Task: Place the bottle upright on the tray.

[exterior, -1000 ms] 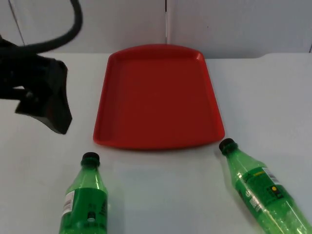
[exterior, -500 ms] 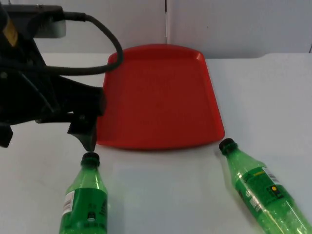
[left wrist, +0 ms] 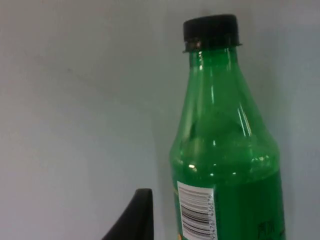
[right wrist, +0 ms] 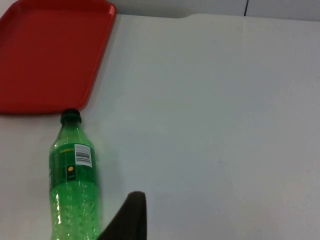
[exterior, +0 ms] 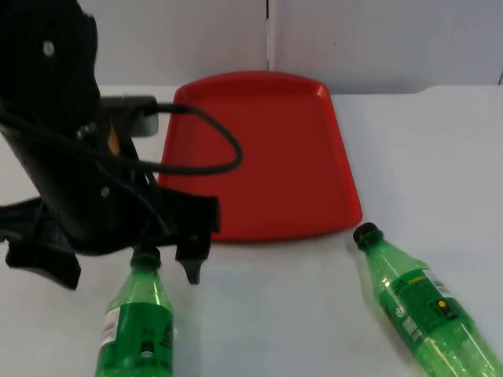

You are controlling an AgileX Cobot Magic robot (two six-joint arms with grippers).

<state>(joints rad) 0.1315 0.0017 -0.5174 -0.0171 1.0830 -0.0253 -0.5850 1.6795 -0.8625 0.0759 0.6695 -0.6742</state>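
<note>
The left gripper (exterior: 132, 263) has swung down over the near-left bottle (exterior: 137, 322), fingers (exterior: 192, 267) spread wide astride its cap (exterior: 145, 255); grasp looks imminent.

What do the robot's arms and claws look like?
The left arm is chunky and matte black, with a small silver screw and a yellow mark. Its left gripper, straddling the neck of the green plastic bottle, has two pointed black fingers, like claws. The waiting right gripper has a black, tapered fingertip too.
</note>
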